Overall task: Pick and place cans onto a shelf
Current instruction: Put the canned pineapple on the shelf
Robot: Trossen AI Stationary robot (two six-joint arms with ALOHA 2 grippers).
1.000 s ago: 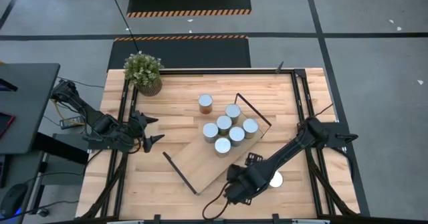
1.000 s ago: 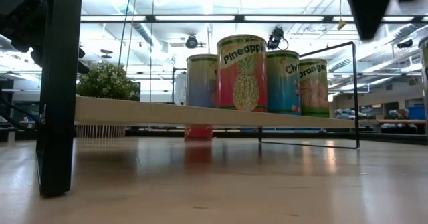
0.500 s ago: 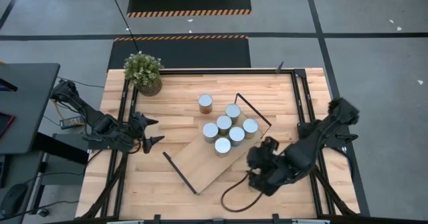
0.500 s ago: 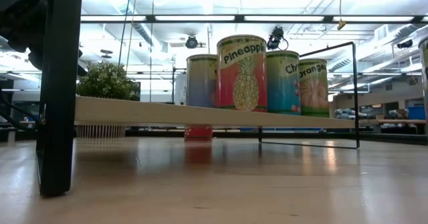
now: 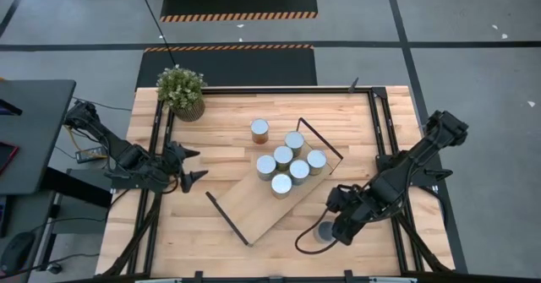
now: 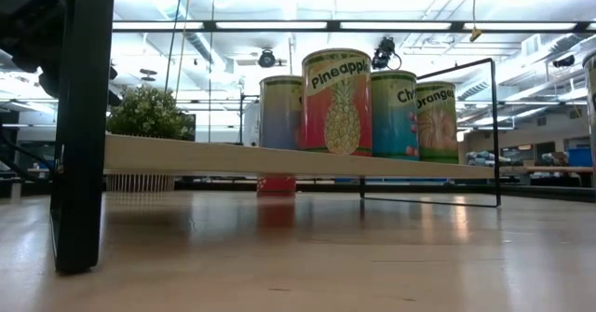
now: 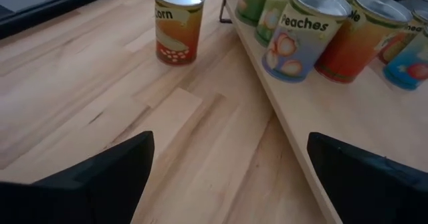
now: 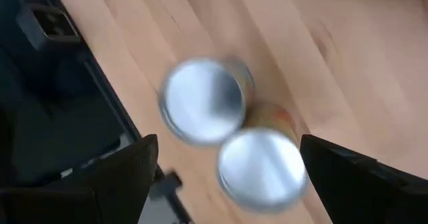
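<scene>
The shelf (image 5: 272, 185) lay diagonally across the middle of the tabletop (image 5: 228, 131), its black wire frames at both short ends. Six cans (image 5: 283, 156) stood clustered on the shelf's half nearer the far right corner. A seventh can with an orange label (image 5: 259, 131) stood on the bare tabletop just off the shelf, toward the far edge; the left wrist view showed it (image 7: 178, 22) upright, with the word "corn" on its side. Near the tabletop's near right corner, the right wrist view showed two more cans (image 8: 202, 101) with silvery tops, touching or nearly touching, beside the dark frame at the right edge.

The right gripper (image 5: 345, 218) hung above that near right area, off the shelf's near right end, and its fingers (image 8: 107, 184) were spread wide with nothing between them, the two cans showing below the gap. The left gripper (image 5: 193, 165) waited over the left edge of the tabletop, pointing toward the shelf, its fingers (image 7: 100, 180) likewise spread and empty.

A potted plant (image 5: 181, 90) stood at the far left corner. In the low view the shelf board (image 6: 279, 158) carried cans labelled with a pineapple (image 6: 336, 101) and other fruit.
</scene>
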